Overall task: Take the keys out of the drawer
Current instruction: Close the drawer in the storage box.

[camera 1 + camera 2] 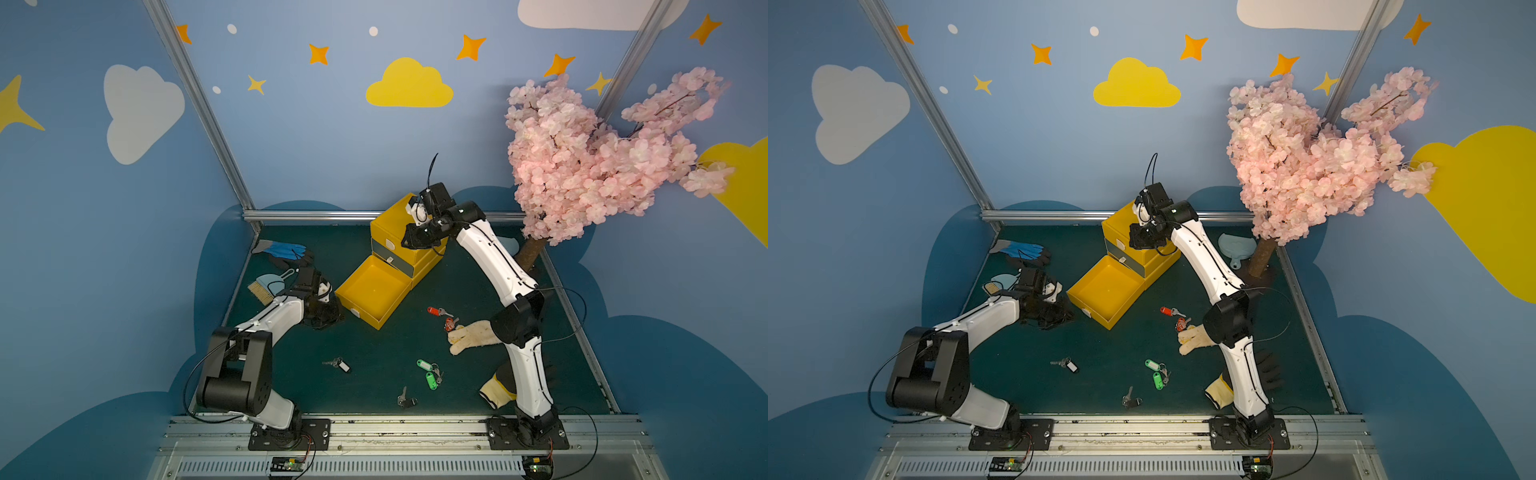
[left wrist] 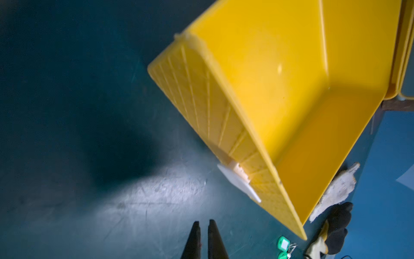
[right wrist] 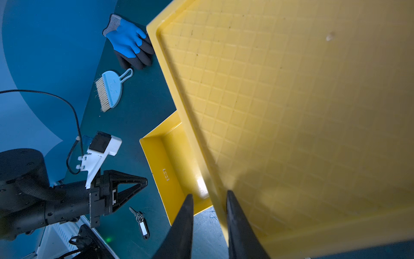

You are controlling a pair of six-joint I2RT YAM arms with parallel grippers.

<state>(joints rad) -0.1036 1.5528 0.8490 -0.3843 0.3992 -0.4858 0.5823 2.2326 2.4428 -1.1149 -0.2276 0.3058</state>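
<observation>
The yellow cabinet (image 1: 390, 226) has its bottom drawer (image 1: 374, 289) pulled out, and its floor (image 2: 291, 89) is bare. The keys lie on the green mat in front of it: red-orange bunches (image 1: 434, 311) (image 1: 449, 323), green tags (image 1: 428, 374) (image 2: 282, 243), a black-and-white tag (image 1: 341, 365) (image 3: 141, 220) and a black bunch (image 1: 405, 400). My left gripper (image 1: 330, 311) (image 2: 203, 222) hovers over the mat left of the drawer's front, its fingers together and holding nothing. My right gripper (image 1: 407, 242) (image 3: 209, 195) stands open astride the rim of the cabinet's top (image 3: 291, 112).
A blue-and-black glove (image 1: 286, 251) and a small brush (image 1: 266, 286) lie at the back left. A cream glove (image 1: 473, 336) and a yellow-and-black glove (image 1: 496, 390) lie under the right arm. The pink blossom tree (image 1: 602, 158) and a dustpan (image 1: 1235, 247) stand at the back right.
</observation>
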